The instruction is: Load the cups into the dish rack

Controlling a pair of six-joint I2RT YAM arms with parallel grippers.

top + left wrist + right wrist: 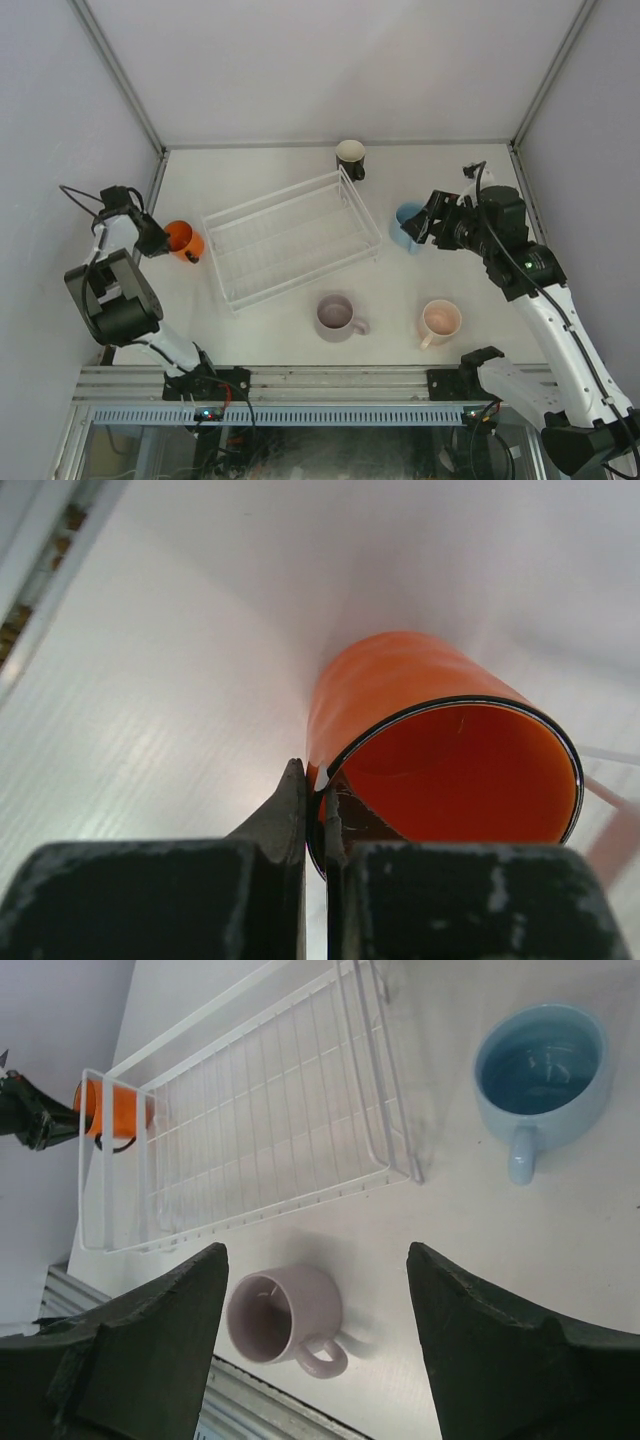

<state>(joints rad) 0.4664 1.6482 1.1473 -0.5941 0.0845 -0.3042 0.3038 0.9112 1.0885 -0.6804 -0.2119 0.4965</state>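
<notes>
**Left claw point(160, 240) clenched on the orange mug's rim; right claw point(422, 225) spread wide high above the table**

The left claw point(312, 795) is clamped on the orange mug point(440, 750). One finger sits inside the rim and the other outside, pinching the wall between them. From this claw the mug's body reaches away towards the dish rack point(270, 195), with its mouth turned back at the wrist camera, so the mug is tipped rather than upright. Whether it touches the table point(250, 165) I cannot tell. The rack lies just past the mug, to this claw's right, set at a slant on the table.

The right claw point(315, 1260) is released, its two fingers point(150, 1340) standing far apart with nothing between them. The light blue mug point(408, 226) stands upright well below its tips, on the rack side, with its handle towards the near edge. The fingers do not touch it. The rack's right end lies just beyond that mug from this claw.

The lilac mug point(335, 315) and the peach mug point(441, 320) stand upright nearer the arm bases than the right claw. The lilac one is off to its left and the peach one almost straight back. The black mug point(351, 156), cream inside, stands farther out and to that claw's left, at the rack's far corner. All five mugs are outside the rack.
</notes>
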